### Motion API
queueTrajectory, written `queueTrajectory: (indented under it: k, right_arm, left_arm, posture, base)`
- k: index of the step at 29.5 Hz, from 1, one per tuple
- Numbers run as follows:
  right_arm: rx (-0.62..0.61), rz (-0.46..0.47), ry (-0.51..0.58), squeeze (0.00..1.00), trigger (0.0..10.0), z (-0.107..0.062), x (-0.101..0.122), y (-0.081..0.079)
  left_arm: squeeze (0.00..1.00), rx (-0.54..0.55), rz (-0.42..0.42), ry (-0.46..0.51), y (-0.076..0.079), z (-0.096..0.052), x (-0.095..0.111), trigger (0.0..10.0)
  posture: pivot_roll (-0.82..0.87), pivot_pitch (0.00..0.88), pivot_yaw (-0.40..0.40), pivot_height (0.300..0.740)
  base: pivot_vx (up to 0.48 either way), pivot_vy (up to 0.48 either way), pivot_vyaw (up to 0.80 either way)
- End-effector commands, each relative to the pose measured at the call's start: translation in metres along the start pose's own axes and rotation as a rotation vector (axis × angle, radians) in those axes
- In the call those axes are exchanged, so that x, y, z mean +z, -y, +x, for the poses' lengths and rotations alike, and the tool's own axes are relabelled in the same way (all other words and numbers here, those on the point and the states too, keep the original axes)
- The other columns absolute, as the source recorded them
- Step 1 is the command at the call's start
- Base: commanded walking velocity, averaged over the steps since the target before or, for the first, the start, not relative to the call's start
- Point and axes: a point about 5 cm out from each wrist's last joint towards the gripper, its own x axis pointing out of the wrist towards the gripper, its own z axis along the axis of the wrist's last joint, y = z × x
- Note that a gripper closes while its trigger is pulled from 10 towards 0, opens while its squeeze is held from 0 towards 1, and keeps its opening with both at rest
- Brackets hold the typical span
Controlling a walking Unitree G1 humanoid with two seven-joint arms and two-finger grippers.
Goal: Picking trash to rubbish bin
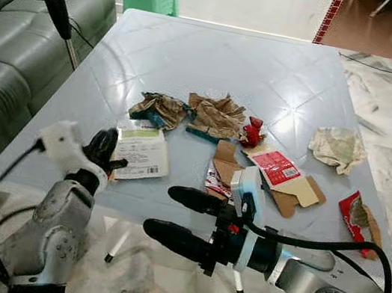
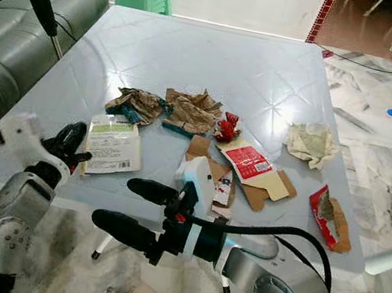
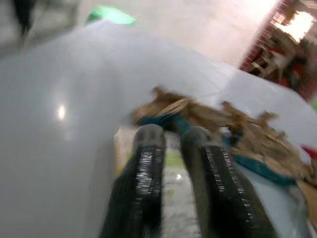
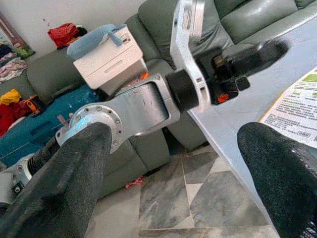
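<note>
I judge nothing is binned yet: crumpled brown paper wrappers (image 1: 213, 115), a flat green-and-white packet (image 1: 139, 152) and torn red-and-tan cardboard (image 1: 278, 175) litter the pale blue square table (image 1: 197, 56), my left gripper (image 1: 104, 151) slightly open beside that packet, right gripper (image 1: 172, 214) spread at the table's near edge.

Nothing here is actually reading out as words for me. The flat white paper packet with the green band (image 1: 141, 151) is showing rows of small print, and the red-and-white label on the flattened tan cardboard box (image 1: 277, 168) is carrying some white marks, but both are coming through too small and blurry to make out. Same story for the crumpled red wrapper (image 1: 355, 215) at the table edge.
</note>
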Motion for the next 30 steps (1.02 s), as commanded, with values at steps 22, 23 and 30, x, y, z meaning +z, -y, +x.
queueTrajectory:
  k: [22, 23, 30]
  right_arm:
    - [0.014, -0.011, -0.008, 0.00, 10.0, 0.001, 0.001, -0.003]
    - [0.015, -0.010, -0.010, 0.00, 10.0, 0.001, 0.000, -0.003]
    - [0.015, -0.010, -0.015, 0.00, 10.0, 0.001, 0.000, -0.003]
  left_arm:
    - [1.00, -0.364, 0.681, -0.019, 0.050, 0.003, -0.042, 10.0]
    - [1.00, -0.332, 0.713, -0.019, 0.043, 0.003, -0.046, 10.0]
    - [1.00, -0.262, 0.849, -0.052, 0.028, 0.002, -0.062, 10.0]
  posture:
    - [-0.06, 0.078, 0.000, 0.740]
    - [-0.06, 0.078, 0.000, 0.740]
    - [-0.07, 0.074, -0.003, 0.740]
  base:
    - [0.000, 0.000, 0.00]
    - [0.000, 0.000, 0.00]
    - [0.000, 0.000, 0.00]
